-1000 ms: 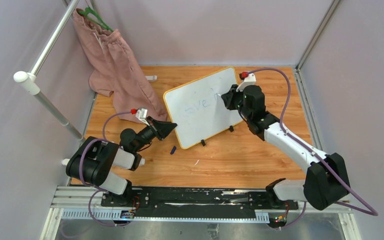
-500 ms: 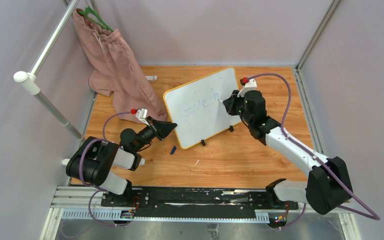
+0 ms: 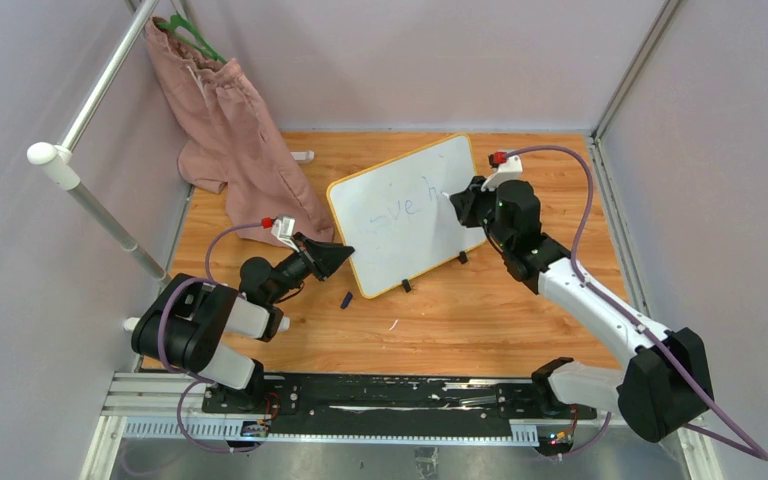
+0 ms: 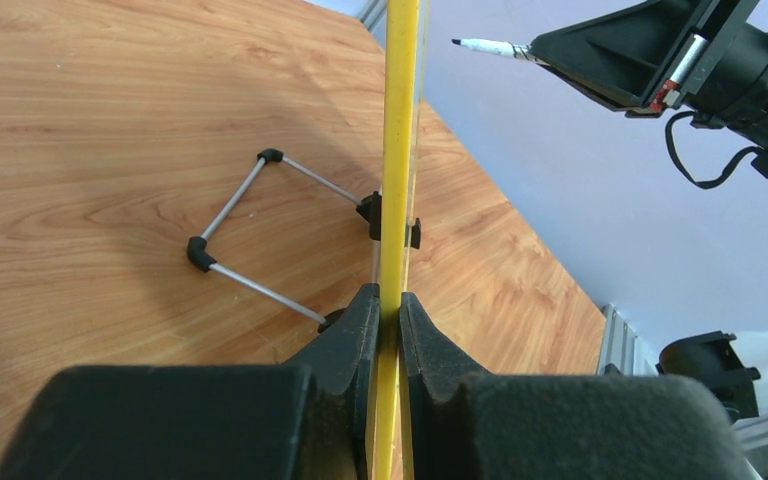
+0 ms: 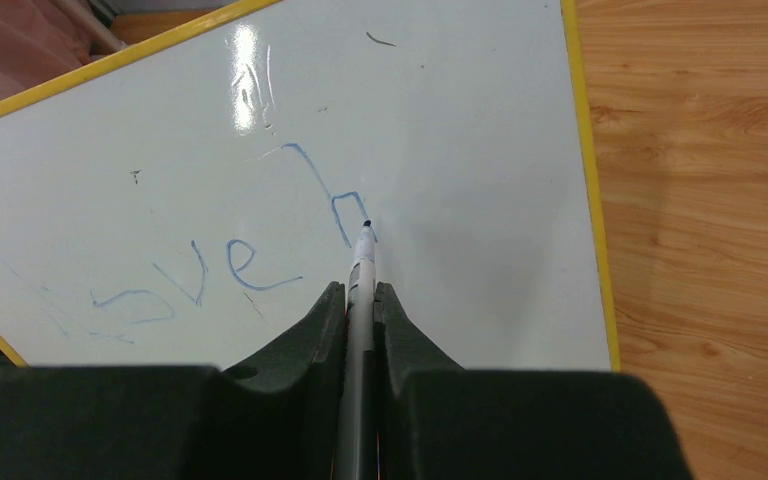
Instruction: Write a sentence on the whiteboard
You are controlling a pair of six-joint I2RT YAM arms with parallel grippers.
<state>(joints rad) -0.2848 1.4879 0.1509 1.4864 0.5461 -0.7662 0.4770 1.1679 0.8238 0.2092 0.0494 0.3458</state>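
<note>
The whiteboard [image 3: 430,245], yellow-framed, stands tilted on the wooden table. My left gripper [image 3: 346,256] is shut on its left edge; in the left wrist view the yellow frame [image 4: 400,150] runs up from between the jaws [image 4: 388,305]. My right gripper [image 3: 457,200] is shut on a thin marker [image 5: 361,275]. The marker's tip is just off the board [image 5: 460,100] at the foot of a blue "h". The sentence [image 5: 230,265] reads roughly "Love h" in faint blue strokes [image 3: 407,209]. The marker [image 4: 490,46] also shows from the side in the left wrist view.
A pink garment [image 3: 230,130] hangs from a white rail [image 3: 90,90] at the back left, close to the board's left corner. A small dark cap [image 3: 346,299] lies on the table in front of the board. The board's wire stand [image 4: 250,200] sits behind it.
My right gripper has shifted a little to the right along the board with the marker, and the "h" has been drawn. The left gripper and the board have held still.
</note>
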